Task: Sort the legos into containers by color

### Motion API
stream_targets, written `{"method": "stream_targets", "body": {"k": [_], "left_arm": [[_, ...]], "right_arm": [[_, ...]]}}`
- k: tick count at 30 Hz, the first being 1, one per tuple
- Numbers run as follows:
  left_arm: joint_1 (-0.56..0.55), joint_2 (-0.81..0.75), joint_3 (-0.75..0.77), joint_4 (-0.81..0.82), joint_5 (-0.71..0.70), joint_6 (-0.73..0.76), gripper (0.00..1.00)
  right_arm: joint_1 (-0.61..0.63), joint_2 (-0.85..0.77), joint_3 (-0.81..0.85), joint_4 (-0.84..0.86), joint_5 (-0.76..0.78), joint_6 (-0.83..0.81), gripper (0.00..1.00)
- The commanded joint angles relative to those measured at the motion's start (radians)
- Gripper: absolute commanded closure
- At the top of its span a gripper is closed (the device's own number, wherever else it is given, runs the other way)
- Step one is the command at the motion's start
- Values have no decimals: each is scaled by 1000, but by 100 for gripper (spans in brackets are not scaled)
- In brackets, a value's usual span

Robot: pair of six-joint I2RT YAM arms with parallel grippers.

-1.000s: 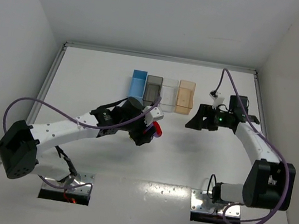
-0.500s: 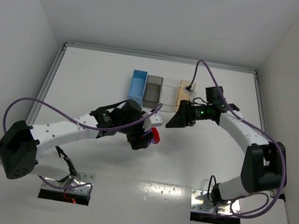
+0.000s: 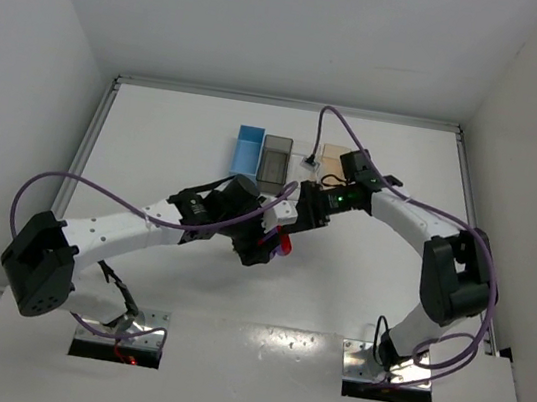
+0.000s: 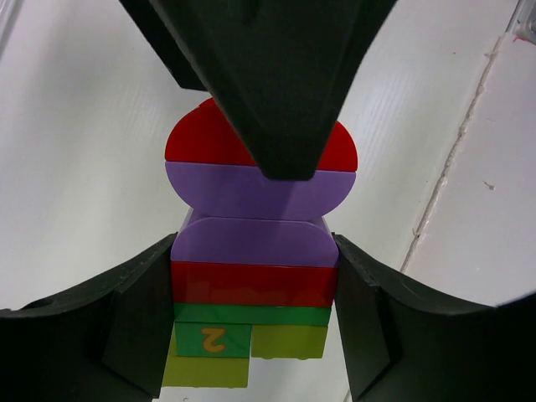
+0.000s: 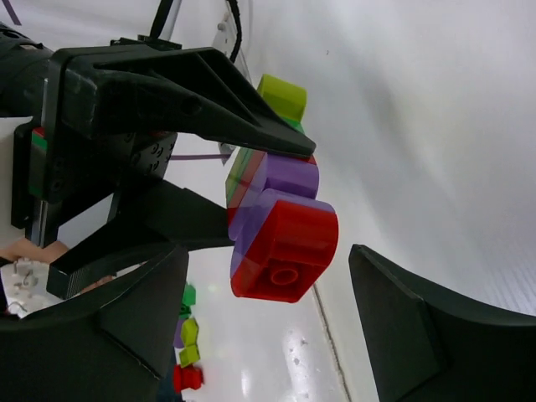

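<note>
So the table (image 3: pixel 159 124) has the four bins (image 3: pixel 274 162) lined up along its far edge, and both arms meet around the middle, just on the near side of that row. The left gripper (image 3: pixel 260 245) is clamped on a stack of bricks (image 4: pixel 255 243), with its fingers (image 4: pixel 134 318) pinching the lower purple and red layers.

The stack's long axis points out of those fingers toward the right gripper (image 3: pixel 298 218), which is spread open. Its fingers sit either side of the end red brick (image 5: pixel 289 243) with gaps showing, so I'd say nothing's grabbed yet and the right arm is the one placed to pull it off.

The left wrist camera shows the whole colour order, down to green and yellow-green. Only the right wrist camera shows some loose bricks (image 5: pixel 188 347) lying on the table.
</note>
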Motion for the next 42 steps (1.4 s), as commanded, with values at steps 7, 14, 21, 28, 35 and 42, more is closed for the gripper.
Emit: {"method": "stream_targets", "body": {"k": [7,14,21,28,35,42], "left_arm": [[-7,-2,33,51,-117,1,100],[-7,-2,33,69,-170,-8,100],[-7,-2,15,78,-180,-8,100],[-7,-33,-36,78,-180,-17,100],[-7,-51,-68,78,-180,-17,100],[-7,-62,-87,88,-180,-26,100]], "right_arm": [[26,55,44,2,-62,4,32],[36,75,44,2,-92,14,52],[36,85,44,22,-141,14,81],[-7,75,64,-15,-117,-23,97],[-72,45,64,-15,-85,-23,100],[-153,17,64,-15,-74,-32,100]]}}
